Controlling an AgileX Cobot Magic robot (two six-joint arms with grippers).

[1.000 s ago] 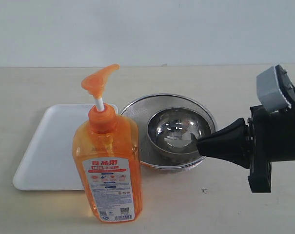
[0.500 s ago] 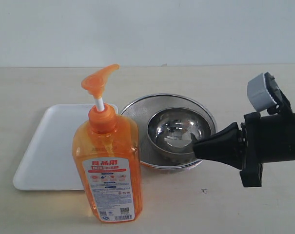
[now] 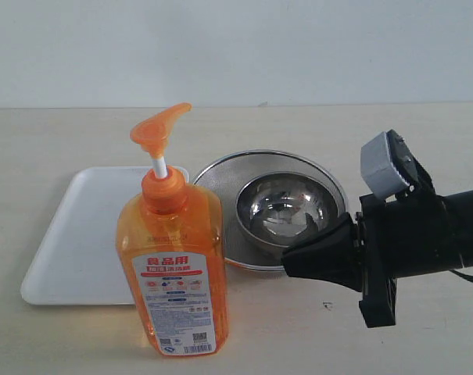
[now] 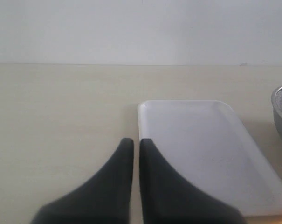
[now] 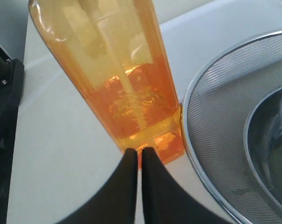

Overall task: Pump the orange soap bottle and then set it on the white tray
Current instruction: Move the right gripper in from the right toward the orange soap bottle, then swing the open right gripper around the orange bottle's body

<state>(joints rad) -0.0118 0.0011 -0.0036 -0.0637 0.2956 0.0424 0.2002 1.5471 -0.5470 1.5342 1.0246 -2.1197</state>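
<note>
Item: tall translucent orange plastic soap bottle (image 3: 177,266). It stands upright on pale surface (image 3: 424,141), long axis vertical, in front of the near right corner of flat white plastic tray (image 3: 64,250). Pump spout points up and rightward in the exterior view.

Right wrist view alone shows its dip tube and liquid.

Black right tool (image 3: 287,262): fingers drawn together, empty, aimed at the bottle base.

Black left tool (image 4: 132,142): appears in left wrist view only, fingers drawn together, empty, at the tray edge.
</note>
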